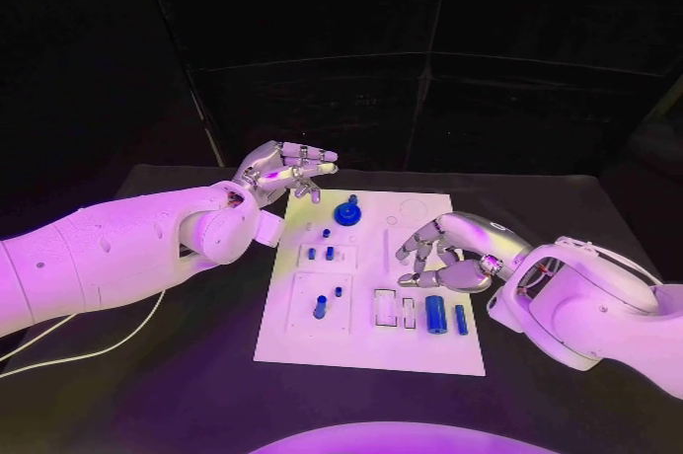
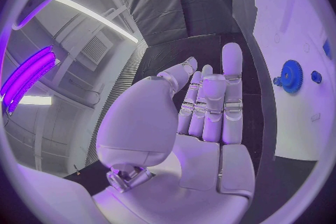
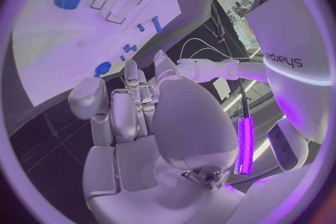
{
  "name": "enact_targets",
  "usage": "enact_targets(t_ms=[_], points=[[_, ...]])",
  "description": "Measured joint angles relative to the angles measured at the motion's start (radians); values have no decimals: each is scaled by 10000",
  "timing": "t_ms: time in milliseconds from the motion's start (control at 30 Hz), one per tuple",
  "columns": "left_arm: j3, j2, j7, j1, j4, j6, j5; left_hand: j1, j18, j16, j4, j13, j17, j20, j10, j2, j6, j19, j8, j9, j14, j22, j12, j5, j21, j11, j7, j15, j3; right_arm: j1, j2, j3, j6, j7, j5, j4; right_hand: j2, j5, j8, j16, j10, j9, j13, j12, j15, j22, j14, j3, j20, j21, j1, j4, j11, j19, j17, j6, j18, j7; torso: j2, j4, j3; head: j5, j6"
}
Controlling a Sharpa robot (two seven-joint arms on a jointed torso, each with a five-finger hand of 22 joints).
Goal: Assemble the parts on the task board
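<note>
Task board (image 1: pixel 373 350) lies centre of the head frame, w/ a blue gear (image 1: pixel 348 213) seated near its top edge and blue parts (image 1: pixel 435 314) in slots lower right. Left hand (image 1: pixel 289 169) hovers at board's upper-left corner, fingers curled, nothing held. Right hand (image 1: pixel 445 254) is poised over the right edge, fingers half-curled, grasping nothing; prob. staged for a pick.
</note>
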Motion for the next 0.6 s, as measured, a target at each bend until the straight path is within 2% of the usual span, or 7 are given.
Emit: enact_targets(t_ms=[33,133,167,233,300,400,600], points=[[0,-1,-1,0,4,0,0,0,0,0,0,0,1,0,0,0,0,0,0,0,0,0,0,0,0,0,0,0,0,9,-125,0,-5,-56,149,0,17,179,41,120,309,0,138,198,-74,233,-18,-98,-58,164,-106,97,-81,121,211,57,-89,-57,-12,-1,-7,-67,0],[-1,-10,-2,0,21,0,0,0,0,0,0,0,0,0,0,0,-7,0,0,0,0,0,0,0,0,0,7,0,0,28,-421,0,-25,-378,536,-35,-67,603,190,371,892,13,742,906,-201,845,-29,-421,-261,580,-399,420,-263,405,642,114,-127,-187,-35,-3,-26,-244,-19],[-2,-19,-3,0,26,0,0,0,0,0,0,0,-15,0,0,0,-36,0,0,0,0,0,0,0,0,0,36,0,0,29,-490,0,-34,-513,631,-63,-69,580,308,544,954,36,1247,1421,-283,1217,-4,-571,-320,828,-402,570,-316,566,949,112,-287,-235,-38,-6,-30,-303,-22],[-4,-46,-3,0,44,0,0,0,0,0,0,0,-25,0,0,0,-36,0,0,0,0,1,0,0,0,0,36,0,0,31,-655,-19,-66,-880,827,-140,-62,609,504,758,1178,64,3111,2929,-293,1602,-12,-820,-406,1088,-409,736,-352,686,1308,75,-322,-299,-42,-19,-35,-414,-24],[-4,-71,-3,0,69,0,0,0,0,0,0,0,-25,0,0,0,-36,0,0,0,0,0,0,0,0,0,36,0,0,21,-813,-67,-101,-1249,942,-196,90,977,684,916,1454,106,5227,4511,-293,1799,-12,-1056,-384,1217,-561,972,-389,714,1598,74,-322,-300,-42,-35,-34,-495,-21],[-6,-117,-4,0,101,-2,0,0,-1,0,0,0,-25,0,0,0,-36,0,0,0,0,0,0,0,0,0,36,0,0,-47,-1025,-189,-121,-1892,1006,-227,215,1335,925,1081,1593,169,7039,5797,-292,1966,-12,-1367,-408,1295,-1010,1085,-420,756,1913,109,-321,-336,-47,-81,-30,-573,-34],[-6,-154,-4,1,147,-4,0,0,-1,0,0,0,-25,0,0,0,-36,0,0,0,0,0,0,0,0,0,36,0,0,-117,-1207,-571,-11,-3008,725,-156,241,1254,1268,1320,1877,294,8859,6958,-363,2197,-10,-1650,-408,1445,-1396,1153,-457,756,2458,77,-322,-369,-79,-193,-28,-657,-77]])
